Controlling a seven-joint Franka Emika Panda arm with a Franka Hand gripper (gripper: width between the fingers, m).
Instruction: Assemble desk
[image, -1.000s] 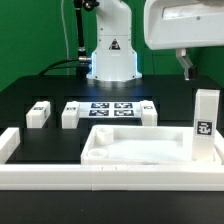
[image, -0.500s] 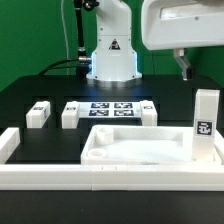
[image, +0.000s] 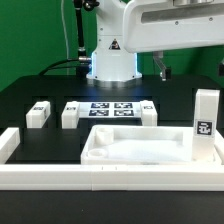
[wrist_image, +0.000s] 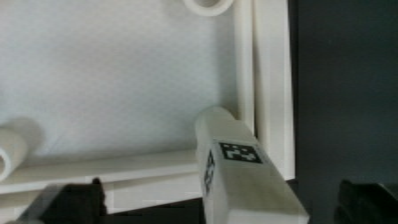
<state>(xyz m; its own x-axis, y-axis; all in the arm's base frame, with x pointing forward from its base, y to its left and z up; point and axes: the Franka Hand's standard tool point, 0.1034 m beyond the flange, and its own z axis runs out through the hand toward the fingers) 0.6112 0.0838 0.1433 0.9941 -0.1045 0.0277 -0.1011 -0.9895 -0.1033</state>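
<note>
Wrist view: pincer (wrist_image: 217, 200) wide open, empty

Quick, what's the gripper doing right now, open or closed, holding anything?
Gripper: open, jaws spread wide, holding nothing.

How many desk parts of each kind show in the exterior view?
Tabletop: 1
Legs lying: 3
Leg upright: 1
Total: 5
</note>
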